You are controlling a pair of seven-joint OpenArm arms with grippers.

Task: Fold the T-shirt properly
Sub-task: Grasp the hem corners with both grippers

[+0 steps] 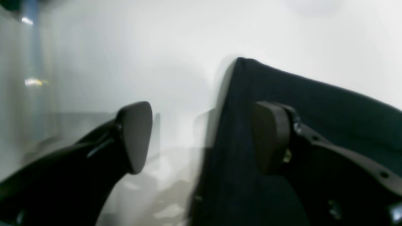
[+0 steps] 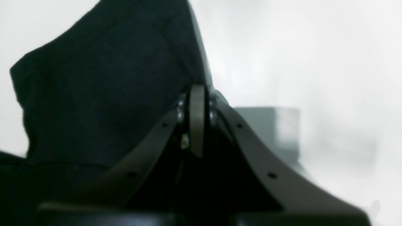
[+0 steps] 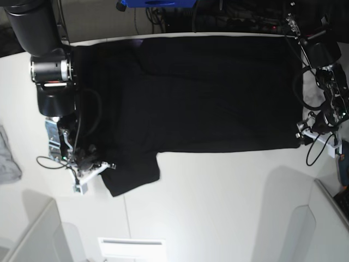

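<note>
Right gripper [image 2: 197, 121] jaws are clenching the T-shirt [image 3: 207, 93] sleeve edge, readying a fold; left gripper [image 1: 201, 138] jaws are standing released, hem just beside.

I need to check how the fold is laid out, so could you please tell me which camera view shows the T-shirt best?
The base view: the whole T-shirt lies spread across the table there. The left wrist and right wrist views each show only a blurred black edge of it.

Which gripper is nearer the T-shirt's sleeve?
Right. The right gripper, shut, sits at the sleeve of the T-shirt. The left gripper, open, is at the opposite bottom corner.
</note>
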